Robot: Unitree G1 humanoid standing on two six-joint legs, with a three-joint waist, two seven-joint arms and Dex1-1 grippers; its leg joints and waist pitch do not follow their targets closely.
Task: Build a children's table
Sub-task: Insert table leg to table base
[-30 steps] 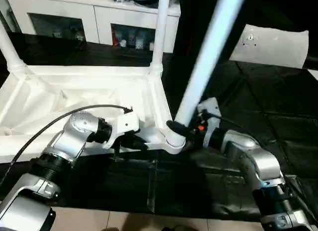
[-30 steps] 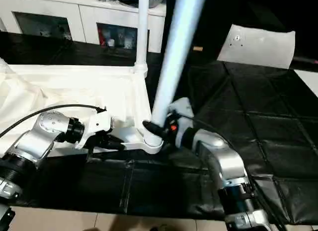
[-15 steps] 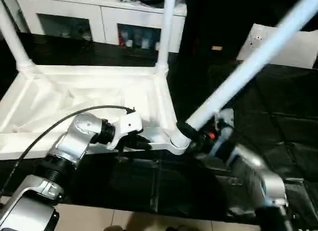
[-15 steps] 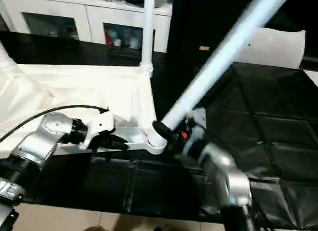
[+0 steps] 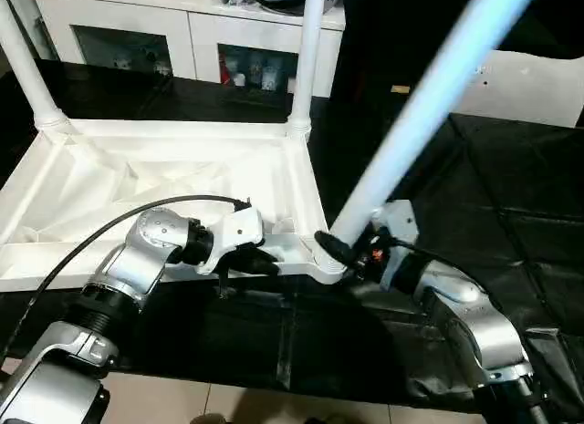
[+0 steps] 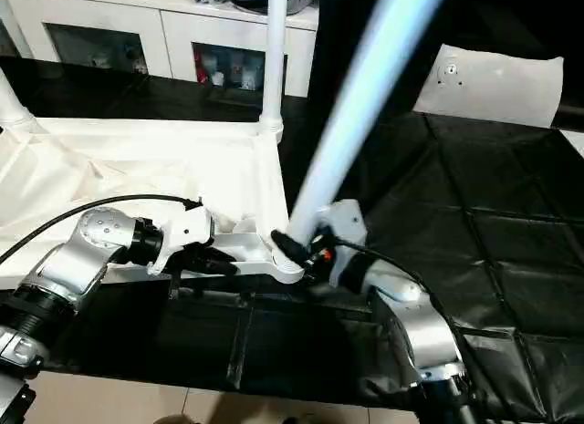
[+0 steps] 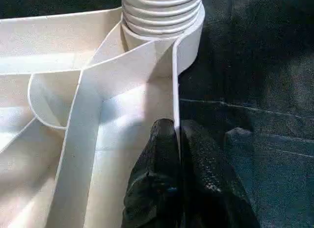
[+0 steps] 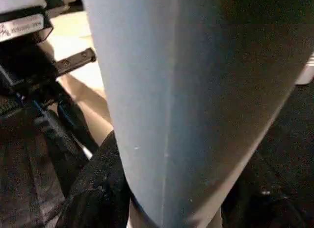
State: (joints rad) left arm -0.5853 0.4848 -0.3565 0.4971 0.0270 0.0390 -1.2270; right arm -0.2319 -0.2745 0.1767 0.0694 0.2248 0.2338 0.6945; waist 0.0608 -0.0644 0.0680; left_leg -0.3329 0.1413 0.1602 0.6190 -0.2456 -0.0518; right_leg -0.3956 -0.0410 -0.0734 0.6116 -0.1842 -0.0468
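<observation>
Danger is mostly in the slant: the long tapered white plastic leg (image 5: 415,114) leans away from the round corner socket (image 5: 327,260) of the upturned white ribbed tabletop (image 5: 164,182), which lies on the black mat (image 5: 493,196). The right gripper (image 5: 351,251), half open, clasps the leg's base; forcing it could cross the thread. The left gripper (image 7: 176,154), nearly closed, pinches the tabletop's rim and might slip.

I see a black quilted mat (image 6: 511,251) covering the floor, pale floor tiles (image 5: 228,401) along its near edge, a white cabinet (image 5: 182,41) with glass doors behind, and a flat white sheet (image 6: 488,82) at far right.
</observation>
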